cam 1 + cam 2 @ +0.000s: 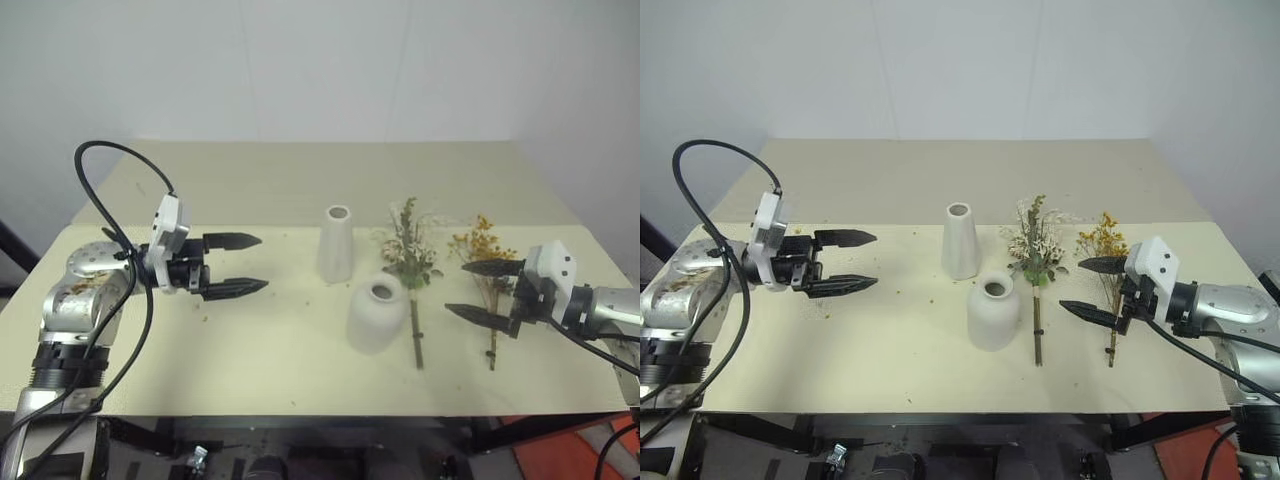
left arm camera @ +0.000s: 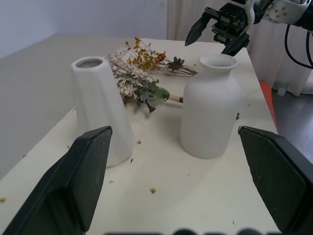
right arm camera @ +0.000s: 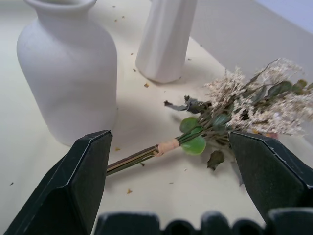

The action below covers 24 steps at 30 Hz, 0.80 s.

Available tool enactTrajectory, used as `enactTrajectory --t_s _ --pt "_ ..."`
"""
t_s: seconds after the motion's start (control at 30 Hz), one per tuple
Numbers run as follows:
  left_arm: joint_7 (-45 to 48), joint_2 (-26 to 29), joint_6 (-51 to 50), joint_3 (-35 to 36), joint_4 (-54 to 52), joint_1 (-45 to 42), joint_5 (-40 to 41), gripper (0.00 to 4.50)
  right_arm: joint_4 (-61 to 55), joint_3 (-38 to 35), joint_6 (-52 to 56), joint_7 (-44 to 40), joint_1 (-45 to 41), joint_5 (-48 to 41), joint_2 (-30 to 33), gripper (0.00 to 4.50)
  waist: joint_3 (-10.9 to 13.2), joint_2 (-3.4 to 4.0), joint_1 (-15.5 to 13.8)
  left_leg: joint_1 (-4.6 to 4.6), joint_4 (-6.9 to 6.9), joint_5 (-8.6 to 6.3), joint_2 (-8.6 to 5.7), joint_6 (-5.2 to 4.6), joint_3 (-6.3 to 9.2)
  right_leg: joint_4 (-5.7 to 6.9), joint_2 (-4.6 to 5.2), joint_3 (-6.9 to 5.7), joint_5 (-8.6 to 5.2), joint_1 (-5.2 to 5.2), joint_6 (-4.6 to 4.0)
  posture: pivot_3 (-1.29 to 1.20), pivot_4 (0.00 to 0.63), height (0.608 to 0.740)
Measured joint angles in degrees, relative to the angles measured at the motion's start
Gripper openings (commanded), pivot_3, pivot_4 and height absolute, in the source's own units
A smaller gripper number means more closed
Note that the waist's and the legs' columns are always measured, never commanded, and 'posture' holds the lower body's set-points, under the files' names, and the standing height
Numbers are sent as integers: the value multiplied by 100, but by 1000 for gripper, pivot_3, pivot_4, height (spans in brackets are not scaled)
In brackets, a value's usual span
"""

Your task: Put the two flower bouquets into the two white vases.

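Two white vases stand mid-table: a tall slim cone (image 1: 336, 245) and, nearer, a squat rounded one (image 1: 377, 315). To their right lie two bouquets, stems toward me. One has white sprigs and green leaves (image 1: 410, 255), the other small yellow blooms (image 1: 482, 245). My right gripper (image 1: 458, 288) is open and empty. It hovers over the yellow bouquet's stem and points left at the leafy bouquet (image 3: 234, 112), whose stem is bound with tan tape. My left gripper (image 1: 258, 263) is open and empty left of the vases, pointing at them (image 2: 100, 112).
The cream table (image 1: 250, 360) carries small dried crumbs. Its front edge runs close below the stems' ends. A white wall stands behind it. A black cable loops over my left arm (image 1: 100, 160). Something orange-red lies on the floor at lower right (image 1: 580, 450).
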State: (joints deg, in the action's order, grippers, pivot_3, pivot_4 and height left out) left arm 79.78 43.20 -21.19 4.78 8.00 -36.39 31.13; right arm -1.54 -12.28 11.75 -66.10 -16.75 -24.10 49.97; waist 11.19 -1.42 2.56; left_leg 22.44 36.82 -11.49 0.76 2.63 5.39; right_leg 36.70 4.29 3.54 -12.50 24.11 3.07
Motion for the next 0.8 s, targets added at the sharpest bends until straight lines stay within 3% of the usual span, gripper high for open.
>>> enactTrajectory --t_s 0.37,0.6,0.8 --pt "128 -206 226 -253 443 -832 -212 4500 118 -96 397 173 -286 -277 3 4479 0 0 3 1 0 -1 0 -2 0 0 -1 1 0 1 0 0 150 740" --pt "158 -287 250 -351 441 -870 -264 4500 111 -237 782 305 -326 -434 62 4479 0 0 12 1 0 -1 0 -2 0 2 -1 2 0 2 0 0 150 740" --pt "220 -327 236 -466 416 -969 -316 4500 -106 -183 2451 1599 -1075 -426 152 4479 0 0 14 4 0 -1 0 -2 -2 2 -3 6 0 8 0 0 150 740"
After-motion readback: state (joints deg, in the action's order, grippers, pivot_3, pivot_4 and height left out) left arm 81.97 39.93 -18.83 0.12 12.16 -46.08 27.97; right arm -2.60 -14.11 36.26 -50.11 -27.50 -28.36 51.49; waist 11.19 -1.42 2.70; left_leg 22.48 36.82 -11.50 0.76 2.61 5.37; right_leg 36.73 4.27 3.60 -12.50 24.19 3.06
